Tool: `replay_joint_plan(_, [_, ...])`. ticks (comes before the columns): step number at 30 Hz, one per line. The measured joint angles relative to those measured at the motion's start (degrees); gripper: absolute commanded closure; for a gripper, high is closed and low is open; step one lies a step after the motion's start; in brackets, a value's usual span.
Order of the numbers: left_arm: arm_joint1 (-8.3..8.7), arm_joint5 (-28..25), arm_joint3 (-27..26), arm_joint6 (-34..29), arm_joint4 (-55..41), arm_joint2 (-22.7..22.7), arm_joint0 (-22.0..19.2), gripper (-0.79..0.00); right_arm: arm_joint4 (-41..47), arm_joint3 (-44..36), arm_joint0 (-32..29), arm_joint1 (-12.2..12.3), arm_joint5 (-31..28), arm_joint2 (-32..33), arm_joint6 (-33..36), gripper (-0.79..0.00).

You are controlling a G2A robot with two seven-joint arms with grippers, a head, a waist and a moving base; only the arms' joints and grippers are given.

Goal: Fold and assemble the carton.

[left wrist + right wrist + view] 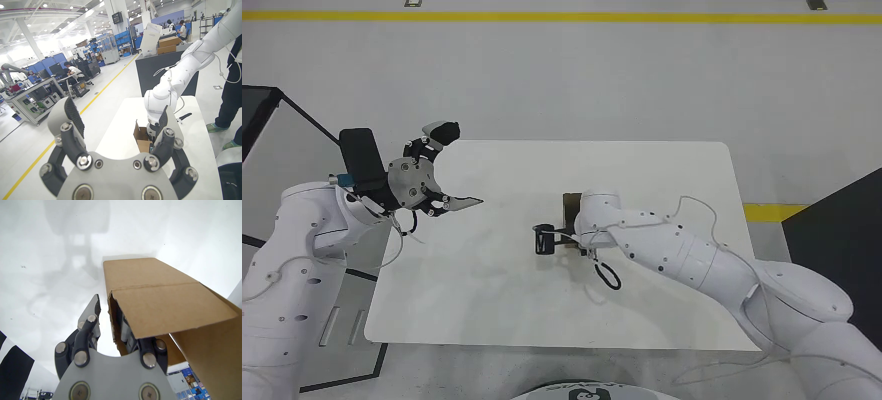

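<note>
A small brown carton [569,203] stands on the white table [662,310] near its middle, mostly covered by my right wrist. In the right wrist view the carton [155,294] has a flap folded over. My right gripper [110,311] straddles one carton wall. One finger [93,309] is outside with a gap to the wall, and the other is inside under the flap. My left gripper [454,167] hangs wide open over the table's left end, holding nothing. In the left wrist view, the left gripper [119,115] faces the open-topped carton [140,135] and the right gripper [151,132].
A black frame [262,110] stands off the table's left side and a dark counter [842,235] off its right. A black cable loop [607,275] hangs from the right arm over the table. Bare tabletop lies in front and to the right.
</note>
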Motion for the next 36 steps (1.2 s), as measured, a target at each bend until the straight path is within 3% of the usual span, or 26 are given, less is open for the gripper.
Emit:
replay_joint_plan(4, [0.00,0.0,0.0,0.0,0.0,0.0,0.0,-0.785,-0.4,-1.5,0.1,0.0,0.9,0.9,1.3,-0.751])
replay_joint_plan(13, [0.00,0.0,0.0,0.0,0.0,0.0,0.0,-0.785,1.1,-11.1,0.2,2.3,4.0,7.2,8.8,-0.782])
replay_joint_plan(22, [0.00,0.0,0.0,0.0,0.0,0.0,0.0,-0.785,8.6,-23.5,-5.4,7.8,9.6,23.7,10.6,-0.785])
replay_joint_plan(24, [0.00,0.0,0.0,0.0,0.0,0.0,0.0,-0.785,10.6,-24.1,-6.4,8.3,10.3,27.3,9.8,-0.785])
replay_joint_plan(33, [0.00,0.0,0.0,0.0,0.0,0.0,0.0,-0.785,10.0,-23.9,-6.3,8.2,10.3,25.9,9.8,-0.785])
replay_joint_plan(36, [0.00,0.0,0.0,0.0,0.0,0.0,0.0,-0.785,15.1,-21.7,-8.9,8.6,13.7,29.7,5.2,-0.785])
